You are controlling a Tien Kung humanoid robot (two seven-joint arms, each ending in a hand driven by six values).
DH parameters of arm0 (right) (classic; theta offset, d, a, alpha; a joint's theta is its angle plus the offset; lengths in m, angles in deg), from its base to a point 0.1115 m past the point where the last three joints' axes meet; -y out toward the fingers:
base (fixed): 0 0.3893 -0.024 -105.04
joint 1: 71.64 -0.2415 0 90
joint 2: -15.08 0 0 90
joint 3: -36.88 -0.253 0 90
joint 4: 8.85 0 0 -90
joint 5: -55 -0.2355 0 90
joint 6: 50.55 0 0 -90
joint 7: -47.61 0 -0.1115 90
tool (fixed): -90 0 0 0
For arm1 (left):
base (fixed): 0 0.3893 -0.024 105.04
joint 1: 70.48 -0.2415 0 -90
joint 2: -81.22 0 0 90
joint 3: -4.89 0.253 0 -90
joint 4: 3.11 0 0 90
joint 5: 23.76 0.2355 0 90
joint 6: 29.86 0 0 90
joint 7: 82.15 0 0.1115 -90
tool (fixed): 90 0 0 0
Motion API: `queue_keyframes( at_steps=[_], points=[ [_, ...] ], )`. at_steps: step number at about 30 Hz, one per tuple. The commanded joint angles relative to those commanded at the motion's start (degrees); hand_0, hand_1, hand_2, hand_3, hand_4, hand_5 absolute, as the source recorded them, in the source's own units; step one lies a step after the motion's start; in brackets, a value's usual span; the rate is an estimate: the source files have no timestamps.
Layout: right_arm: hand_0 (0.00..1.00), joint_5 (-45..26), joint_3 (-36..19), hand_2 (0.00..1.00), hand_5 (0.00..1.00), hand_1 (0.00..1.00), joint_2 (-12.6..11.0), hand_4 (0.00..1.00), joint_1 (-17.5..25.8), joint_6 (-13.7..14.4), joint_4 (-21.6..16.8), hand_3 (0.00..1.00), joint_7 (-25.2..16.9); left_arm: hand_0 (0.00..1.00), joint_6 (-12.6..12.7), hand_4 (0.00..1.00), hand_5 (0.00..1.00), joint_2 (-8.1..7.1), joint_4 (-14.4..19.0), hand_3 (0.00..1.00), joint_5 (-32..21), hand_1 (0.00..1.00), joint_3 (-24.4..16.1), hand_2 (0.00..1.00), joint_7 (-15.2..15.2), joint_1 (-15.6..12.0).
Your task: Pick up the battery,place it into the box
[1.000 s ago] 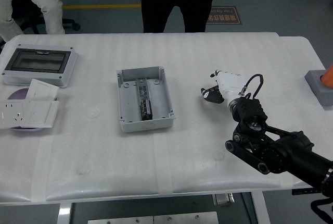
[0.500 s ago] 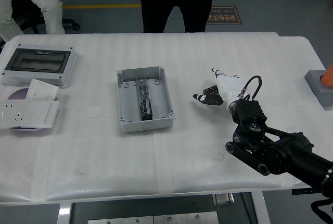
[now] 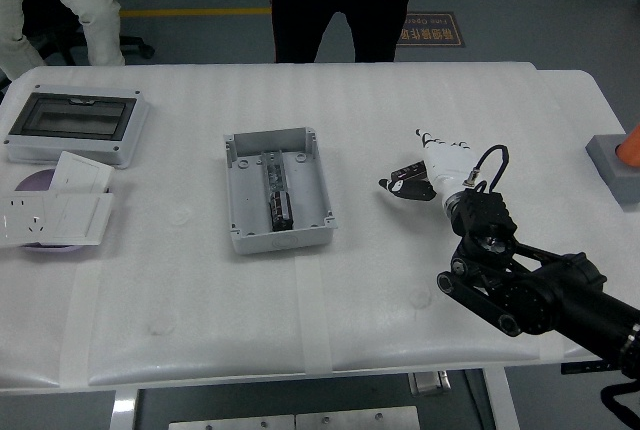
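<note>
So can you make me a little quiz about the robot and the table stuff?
1. True or false: the open grey plastic box sits left of the robot's white right hand.
2. What lies at the table's left, beyond the white socket plates: A) the closed grey box with a dark window, B) a red cup?
3. Fill in: the small black battery is at the hand's ____.

Key: 1 true; 2 A; 3 fingertips.

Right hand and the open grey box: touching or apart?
Apart. The head view shows bare white table between the right hand, which grips a small dark item, and the grey box to its left.
</note>
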Motion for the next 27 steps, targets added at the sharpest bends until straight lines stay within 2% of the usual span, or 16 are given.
queue_keyframes(
  at_steps=[11, 12, 17, 18, 23, 24, 27],
  points=[
    [0.949, 0.1, 1.1, 0.829, 0.709, 0.699, 0.9, 0.992, 0.3, 1.5, 0.9, 0.995, 0.7, 0.532, 0.0, 0.03, 0.002, -0.31, 0.1, 0.483, 0.8, 0.561, -0.8, 0.482, -0.4, -0.6],
    [0.94, 0.1, 1.0, 0.77, 0.522, 0.689, 0.9, 0.836, 0.4, 1.7, 1.0, 0.989, 0.6, 0.533, 0.0, 0.033, 0.002, -0.32, 0.1, 0.484, 0.8, 0.562, -0.8, 0.483, -0.4, -0.7],
    [0.94, -0.2, 1.0, 0.77, 0.522, 0.689, 1.1, 0.836, 0.5, 3.1, 1.8, 0.989, 0.5, 0.533, 0.0, 0.033, 0.002, -0.22, 0.2, 0.484, 0.8, 0.562, -0.7, 0.483, -0.3, -0.7],
    [0.925, -0.3, 1.0, 0.737, 0.303, 0.676, 1.2, 0.649, 0.5, 3.3, 2.0, 0.981, 0.5, 0.533, 0.0, 0.034, 0.002, -0.2, 0.2, 0.485, 0.8, 0.561, -0.6, 0.483, -0.3, -0.7],
    [0.925, -0.8, 1.3, 0.737, 0.303, 0.676, 1.6, 0.649, 0.6, 4.4, 2.9, 0.981, 0.4, 0.533, 0.1, 0.034, 0.002, -0.16, 0.1, 0.485, 0.6, 0.561, -0.4, 0.483, -0.1, -0.6],
    [0.903, -0.8, 1.3, 0.73, 0.274, 0.656, 1.6, 0.586, 0.6, 4.5, 3.0, 0.952, 0.3, 0.533, 0.1, 0.034, 0.002, -0.15, 0.1, 0.484, 0.6, 0.561, -0.3, 0.483, -0.1, -0.6],
    [0.903, -1.0, 1.4, 0.73, 0.274, 0.656, 1.8, 0.586, 0.6, 5.2, 3.1, 0.952, 0.1, 0.533, 0.1, 0.034, 0.002, -0.13, 0.2, 0.484, 0.6, 0.561, -0.4, 0.483, -0.1, -0.7]
  ],
)
